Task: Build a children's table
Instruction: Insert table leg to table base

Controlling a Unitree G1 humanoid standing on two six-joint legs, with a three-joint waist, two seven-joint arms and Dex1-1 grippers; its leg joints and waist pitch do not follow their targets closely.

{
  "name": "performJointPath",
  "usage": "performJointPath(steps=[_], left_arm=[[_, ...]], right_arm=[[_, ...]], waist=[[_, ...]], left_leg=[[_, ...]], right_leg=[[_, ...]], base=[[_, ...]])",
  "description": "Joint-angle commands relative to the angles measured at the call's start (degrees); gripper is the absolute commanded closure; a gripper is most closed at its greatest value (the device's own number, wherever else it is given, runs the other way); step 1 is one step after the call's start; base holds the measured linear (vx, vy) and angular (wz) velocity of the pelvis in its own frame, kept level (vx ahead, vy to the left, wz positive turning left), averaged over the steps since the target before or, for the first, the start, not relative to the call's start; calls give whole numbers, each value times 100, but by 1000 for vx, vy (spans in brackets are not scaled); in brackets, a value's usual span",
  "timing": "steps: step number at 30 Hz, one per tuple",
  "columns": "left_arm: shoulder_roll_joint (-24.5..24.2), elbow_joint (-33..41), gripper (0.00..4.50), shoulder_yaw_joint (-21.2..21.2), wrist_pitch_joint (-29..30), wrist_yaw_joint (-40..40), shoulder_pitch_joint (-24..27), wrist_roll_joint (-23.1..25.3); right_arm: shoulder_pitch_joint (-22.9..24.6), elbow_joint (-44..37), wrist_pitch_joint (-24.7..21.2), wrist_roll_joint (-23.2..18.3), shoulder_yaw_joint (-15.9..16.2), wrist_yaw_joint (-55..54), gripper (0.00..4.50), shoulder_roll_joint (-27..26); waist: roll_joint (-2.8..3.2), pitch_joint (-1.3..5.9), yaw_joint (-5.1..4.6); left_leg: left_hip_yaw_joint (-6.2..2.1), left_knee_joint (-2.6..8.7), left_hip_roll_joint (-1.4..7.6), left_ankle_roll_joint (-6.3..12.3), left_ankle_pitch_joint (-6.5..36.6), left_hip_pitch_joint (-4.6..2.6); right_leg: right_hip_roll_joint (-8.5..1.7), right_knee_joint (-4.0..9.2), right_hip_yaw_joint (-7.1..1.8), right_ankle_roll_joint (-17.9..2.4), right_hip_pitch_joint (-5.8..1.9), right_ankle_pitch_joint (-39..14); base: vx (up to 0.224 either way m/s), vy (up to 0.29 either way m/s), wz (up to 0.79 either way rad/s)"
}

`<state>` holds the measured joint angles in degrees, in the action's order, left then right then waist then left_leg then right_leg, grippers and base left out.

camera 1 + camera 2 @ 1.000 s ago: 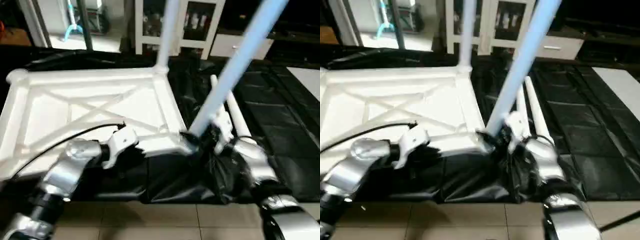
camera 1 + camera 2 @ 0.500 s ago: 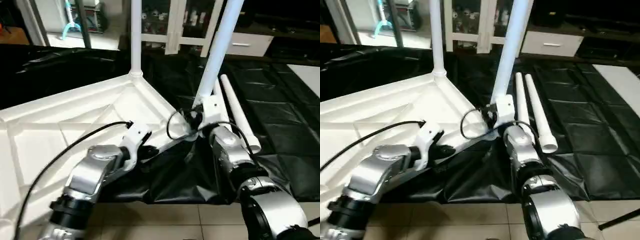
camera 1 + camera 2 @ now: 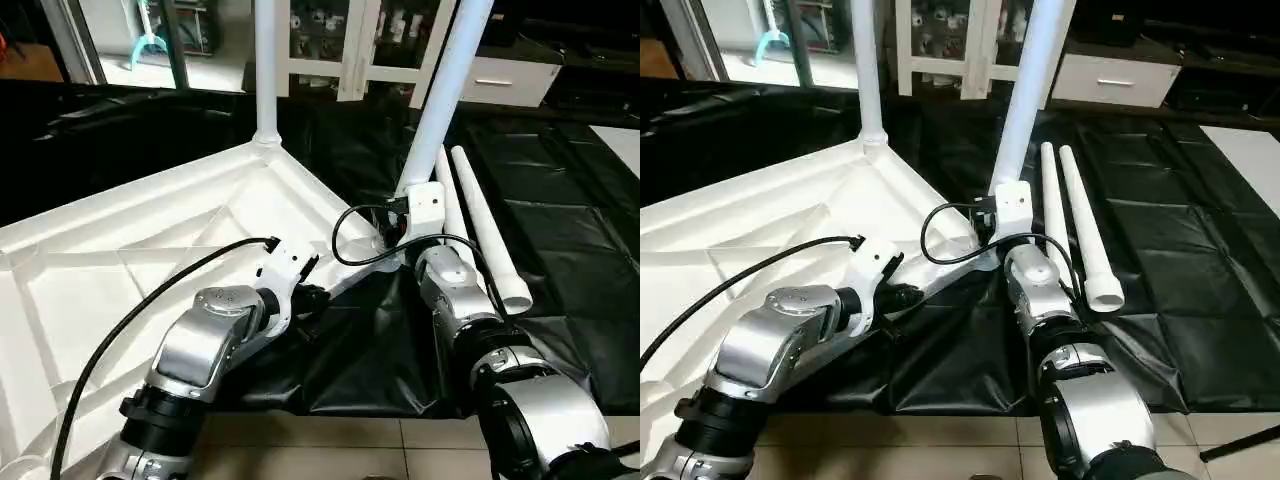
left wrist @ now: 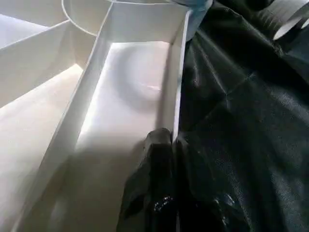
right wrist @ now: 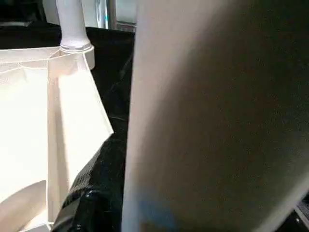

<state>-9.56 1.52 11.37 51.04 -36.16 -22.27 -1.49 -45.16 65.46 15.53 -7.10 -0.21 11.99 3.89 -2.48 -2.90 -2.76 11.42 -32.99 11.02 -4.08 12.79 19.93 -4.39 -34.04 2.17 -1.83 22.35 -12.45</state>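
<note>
Gripping the second leg [image 3: 447,85] low on its shaft, the right gripper [image 3: 400,218] has its fingers about half open around the tube, just above the near corner socket where the leg's foot sits. The left gripper [image 4: 166,145] is pinched shut on the tabletop's [image 3: 130,250] near rim, one black finger on each side of the wall, close to that same corner. A second ago the leg leaned far to the right; now it stands much nearer upright, though with a slight lean, and the tabletop has swung so this corner points toward the two spare legs [image 3: 480,235] lying side by side on the black sheet [image 3: 560,260]. The first leg [image 3: 265,70] stands straight in the far corner socket. Judging by this, the second leg is seating but probably not fully pushed home, so two of four legs are nearly in, with the spare pair within reach of the right arm.
</note>
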Motion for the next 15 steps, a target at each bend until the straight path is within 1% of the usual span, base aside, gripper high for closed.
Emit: performJointPath(steps=[1, 4, 7, 9, 10, 11, 12, 13, 15], left_arm=[[90, 202, 450, 156, -225, 8, -221, -94], [36, 226, 450, 180, -268, -38, -195, -97], [-8, 230, 450, 189, -297, -43, -181, -94], [-71, 210, 450, 210, -358, -48, -176, -87], [-76, 210, 450, 211, -361, -47, -175, -91], [-92, 206, 450, 213, -378, -50, -176, -100], [-108, 205, 450, 222, -403, -62, -177, -104], [-129, 206, 450, 238, -422, -83, -179, -105], [-199, 216, 450, 297, -482, -164, -179, -97]], right_arm=[[413, 534, -130, 316, 343, 347, 254, -333], [434, 514, -115, 287, 310, 604, 254, -304], [471, 495, -47, 228, 260, 1061, 254, -294], [487, 469, 96, 264, 273, 1267, 254, -276], [485, 468, 108, 272, 272, 1257, 254, -274], [474, 457, 155, 275, 260, 1262, 254, -276], [464, 447, 186, 262, 233, 1311, 254, -285], [452, 441, 209, 267, 229, 1360, 254, -288], [428, 420, 259, 257, 218, 1564, 254, -304]], waist=[[63, 174, -2], [69, 170, -3], [62, 180, -2], [57, 208, 12], [57, 213, 13], [67, 213, 13], [59, 209, 9], [59, 208, 14], [62, 207, 15]], left_leg=[[-84, 418, 235, 363, 975, 24], [-78, 411, 244, 428, 851, 18], [-66, 391, 243, 508, 717, 19], [-56, 353, 238, 652, 398, 19], [-52, 345, 230, 689, 315, 23], [-51, 339, 233, 781, 169, 17], [-45, 332, 232, 842, 160, 17], [-43, 331, 238, 870, 223, 12], [-46, 333, 246, 866, 250, 6]], right_leg=[[-290, 363, -217, -1154, -131, -494], [-295, 347, -215, -1225, -135, -353], [-299, 329, -218, -1302, -150, -201], [-305, 279, -225, -1415, -174, 225], [-300, 261, -227, -1458, -181, 366], [-295, 240, -222, -1527, -181, 590], [-296, 241, -219, -1570, -182, 608], [-304, 248, -219, -1595, -180, 513], [-302, 249, -216, -1608, -180, 402]], base=[[0, 0, 0], [0, 0, 0], [0, 0, 0], [0, 0, 0], [0, 0, 0], [0, 0, 0], [0, 0, 0], [0, 0, 0], [0, 0, 0]])
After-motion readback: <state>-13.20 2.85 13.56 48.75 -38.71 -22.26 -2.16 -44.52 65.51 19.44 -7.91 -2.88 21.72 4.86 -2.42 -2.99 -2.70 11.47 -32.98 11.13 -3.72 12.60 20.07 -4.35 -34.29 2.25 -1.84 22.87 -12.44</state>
